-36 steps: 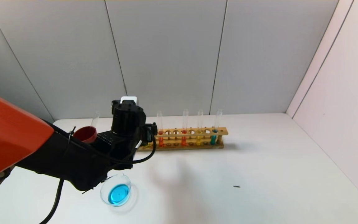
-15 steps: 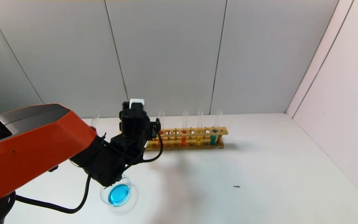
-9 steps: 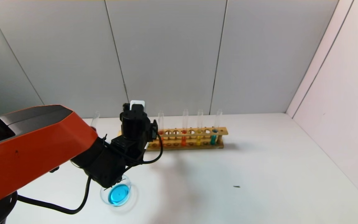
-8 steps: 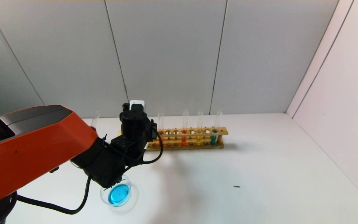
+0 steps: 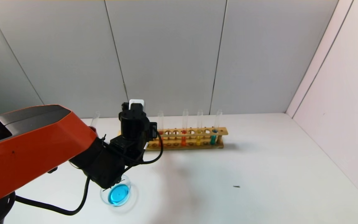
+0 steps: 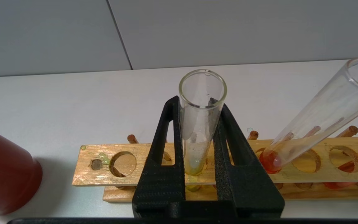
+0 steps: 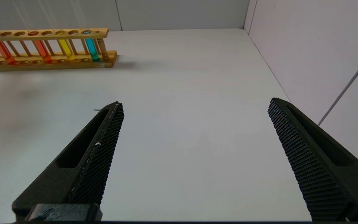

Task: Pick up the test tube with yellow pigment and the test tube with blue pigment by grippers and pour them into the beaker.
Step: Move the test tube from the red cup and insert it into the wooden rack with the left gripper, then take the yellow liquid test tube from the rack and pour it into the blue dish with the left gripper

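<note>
The test tube with yellow pigment (image 6: 201, 124) stands in the wooden rack (image 6: 104, 169), with a little yellow liquid at its bottom. My left gripper (image 6: 197, 105) is shut on it, one black finger pressed against each side below the rim. In the head view the left wrist (image 5: 134, 123) hides this tube at the rack's left end. The beaker (image 5: 116, 193) sits on the table near the front left, under the left forearm, and holds blue liquid. The test tube with blue pigment stands at the rack's right end. My right gripper (image 7: 195, 102) hangs open over bare table on the right.
A dark red cup (image 6: 5, 177) stands left of the rack, with an empty clear tube (image 5: 95, 119) leaning in it. The rack (image 5: 191, 137) also holds orange tubes (image 5: 183, 137) and a golden-yellow tube (image 5: 199, 137). One orange tube (image 6: 315, 115) leans close to my left gripper.
My left gripper's fingers have closed from wide open onto the yellow tube. The arm has hardly moved.
</note>
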{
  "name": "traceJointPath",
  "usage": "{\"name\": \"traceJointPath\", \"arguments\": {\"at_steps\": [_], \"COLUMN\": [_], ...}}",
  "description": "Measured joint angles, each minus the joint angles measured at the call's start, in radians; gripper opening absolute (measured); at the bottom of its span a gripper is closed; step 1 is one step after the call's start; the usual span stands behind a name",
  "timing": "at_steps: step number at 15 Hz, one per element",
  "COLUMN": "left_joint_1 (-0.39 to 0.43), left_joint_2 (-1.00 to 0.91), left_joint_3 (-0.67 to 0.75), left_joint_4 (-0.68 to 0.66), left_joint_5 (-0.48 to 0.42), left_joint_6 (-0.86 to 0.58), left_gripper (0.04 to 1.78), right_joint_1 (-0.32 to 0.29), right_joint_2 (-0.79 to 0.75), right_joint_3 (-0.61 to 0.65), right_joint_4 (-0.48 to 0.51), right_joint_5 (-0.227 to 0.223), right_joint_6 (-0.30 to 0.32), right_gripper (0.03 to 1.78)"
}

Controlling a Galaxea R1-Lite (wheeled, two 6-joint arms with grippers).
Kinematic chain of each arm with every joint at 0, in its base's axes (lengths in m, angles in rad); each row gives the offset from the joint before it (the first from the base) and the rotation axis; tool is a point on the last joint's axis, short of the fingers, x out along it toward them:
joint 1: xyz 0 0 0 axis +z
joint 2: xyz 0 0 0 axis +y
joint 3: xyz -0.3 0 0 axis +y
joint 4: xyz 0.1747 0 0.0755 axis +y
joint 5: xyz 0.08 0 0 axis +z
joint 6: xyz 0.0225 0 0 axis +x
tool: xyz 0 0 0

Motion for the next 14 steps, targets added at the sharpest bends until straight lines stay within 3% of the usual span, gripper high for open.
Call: {"name": "traceJointPath", "arguments": {"at_steps": [14], "left_joint_1": [0.000], "left_joint_2": [-0.074], "left_joint_3": [-0.017], "left_joint_4": [0.036], "left_joint_5": [-0.001], "left_joint_6": [0.040], "left_gripper": [0.31], "right_joint_1": [0.000], "right_joint_2": [0.000], "right_joint_3": [0.000], "right_joint_4": [0.000], "right_joint_5": [0.000], "right_joint_6": [0.000], "right_gripper": [1.70]}}
